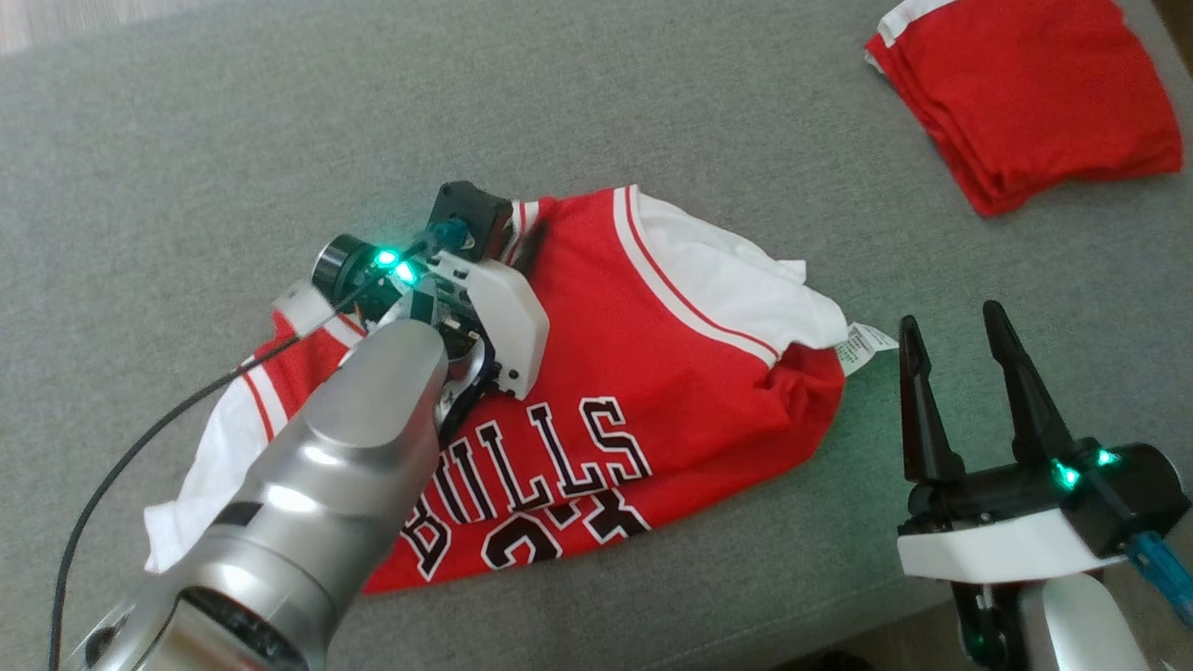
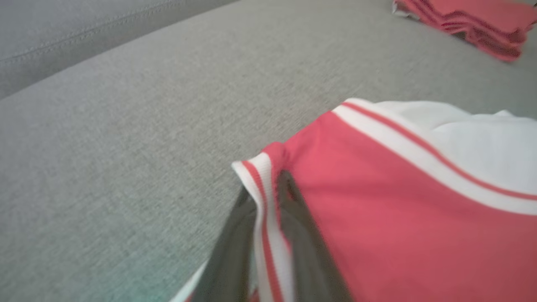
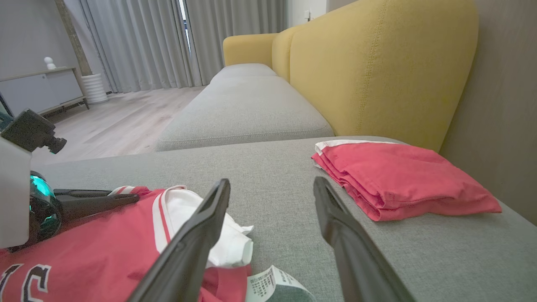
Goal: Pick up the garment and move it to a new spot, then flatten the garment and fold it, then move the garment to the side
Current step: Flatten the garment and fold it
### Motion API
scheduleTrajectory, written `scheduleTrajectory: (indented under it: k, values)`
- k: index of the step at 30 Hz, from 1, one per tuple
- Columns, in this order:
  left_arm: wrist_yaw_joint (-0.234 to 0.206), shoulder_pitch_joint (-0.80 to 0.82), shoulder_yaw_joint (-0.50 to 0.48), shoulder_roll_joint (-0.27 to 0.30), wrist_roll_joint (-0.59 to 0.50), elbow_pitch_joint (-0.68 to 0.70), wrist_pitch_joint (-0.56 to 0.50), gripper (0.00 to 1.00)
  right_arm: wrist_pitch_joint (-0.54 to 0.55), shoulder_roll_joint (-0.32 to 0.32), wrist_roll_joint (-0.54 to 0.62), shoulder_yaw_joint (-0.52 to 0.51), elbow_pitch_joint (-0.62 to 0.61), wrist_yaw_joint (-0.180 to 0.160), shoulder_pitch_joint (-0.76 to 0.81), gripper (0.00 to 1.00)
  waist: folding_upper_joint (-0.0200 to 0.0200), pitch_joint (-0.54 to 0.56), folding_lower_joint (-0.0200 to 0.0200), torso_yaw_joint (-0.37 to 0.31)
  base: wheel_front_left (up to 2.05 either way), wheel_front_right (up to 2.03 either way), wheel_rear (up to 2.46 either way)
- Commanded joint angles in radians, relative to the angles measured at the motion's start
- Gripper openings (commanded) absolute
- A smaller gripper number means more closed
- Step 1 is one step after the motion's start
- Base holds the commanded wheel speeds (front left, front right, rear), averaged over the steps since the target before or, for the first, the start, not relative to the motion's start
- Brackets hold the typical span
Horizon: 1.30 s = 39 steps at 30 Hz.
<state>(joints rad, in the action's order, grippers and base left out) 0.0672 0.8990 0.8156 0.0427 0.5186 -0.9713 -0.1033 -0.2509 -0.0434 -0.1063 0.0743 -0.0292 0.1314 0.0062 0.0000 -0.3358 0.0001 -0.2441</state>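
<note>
The red jersey [image 1: 652, 373] [image 3: 96, 251] lies crumpled on the grey sofa seat [image 1: 280, 140], about midway along it and closer to the front edge than the back. Its black-and-white "BULLS" lettering faces up. A white inner layer shows at its far right side, and a white care label [image 1: 862, 345] [image 3: 268, 287] sticks out at its right end.

The left gripper [image 1: 527, 244] [image 2: 265, 188] [image 3: 126, 197] is at the jersey's far edge. In the left wrist view its two dark fingers [image 2: 302, 235] stand narrow, one on each side of the red-and-white striped trim, with the trim pinched between them. The fabric there rests low on the seat. A black cable [image 1: 140, 447] runs back along the left arm.

The right gripper [image 1: 951, 321] [image 3: 272, 184] is just past the jersey's right end, near the front edge of the seat. Its fingers are spread wide and hold nothing, and the care label lies just beside its left finger.

A folded stack of red clothes [image 1: 1025, 102] [image 2: 474, 25] [image 3: 402, 180] sits at the far right corner of the seat, well apart from the jersey, against a yellow backrest [image 3: 377, 63].
</note>
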Motion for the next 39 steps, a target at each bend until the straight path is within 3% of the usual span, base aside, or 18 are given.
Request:
scheduleTrajectory:
  k: [1,10,17,23,27,32,35,36,39]
  values:
    - [0.006,0.017,-0.011,0.008,0.011,0.017,0.019,0.00,-0.011,-0.007,-0.011,0.024,-0.028,-0.001,-0.020,1.00,0.0000,0.008,-0.0001,-0.002,0.00,0.00,0.00]
    - [0.038,0.182,0.026,0.008,0.184,0.200,0.167,0.00,-0.011,-0.007,-0.029,0.041,-0.008,-0.001,-0.004,1.00,0.0000,0.114,-0.0001,-0.030,0.00,0.00,0.00]
    - [0.012,0.406,0.021,0.008,0.328,0.287,0.231,0.00,-0.011,-0.007,-0.035,0.049,0.010,-0.001,0.044,1.00,0.0000,0.222,-0.0001,-0.067,0.00,0.00,0.00]
    - [-0.005,0.477,0.025,0.008,0.435,0.291,0.301,0.00,-0.011,-0.007,-0.032,0.016,0.000,-0.001,0.084,1.00,0.0000,0.270,-0.0001,-0.035,0.00,0.00,0.00]
    - [-0.026,0.402,0.051,0.008,0.437,0.264,0.337,0.00,-0.011,-0.007,-0.028,-0.005,-0.011,-0.001,0.099,1.00,0.0000,0.282,-0.0001,0.012,0.00,0.00,0.00]
    - [-0.056,0.155,0.015,0.054,0.454,0.266,0.362,0.00,-0.011,-0.007,-0.024,-0.020,-0.020,-0.001,0.121,1.00,0.0000,0.283,-0.0001,0.083,0.00,0.00,0.00]
    - [-0.082,-0.040,-0.060,0.102,0.464,0.313,0.364,0.00,-0.011,-0.007,-0.022,-0.037,-0.025,-0.001,0.137,1.00,0.0000,0.278,-0.0001,0.131,0.00,0.00,0.00]
    - [-0.082,-0.040,-0.060,0.102,0.464,0.313,0.364,0.00,-0.011,-0.007,-0.022,-0.037,-0.025,-0.001,0.137,1.00,0.0000,0.278,-0.0001,0.131,0.00,0.00,0.00]
    - [-0.113,-0.231,-0.179,0.147,0.438,0.370,0.365,0.00,-0.011,-0.007,-0.013,-0.045,-0.029,-0.001,0.146,1.00,0.0000,0.271,-0.0001,0.170,0.00,0.00,0.00]
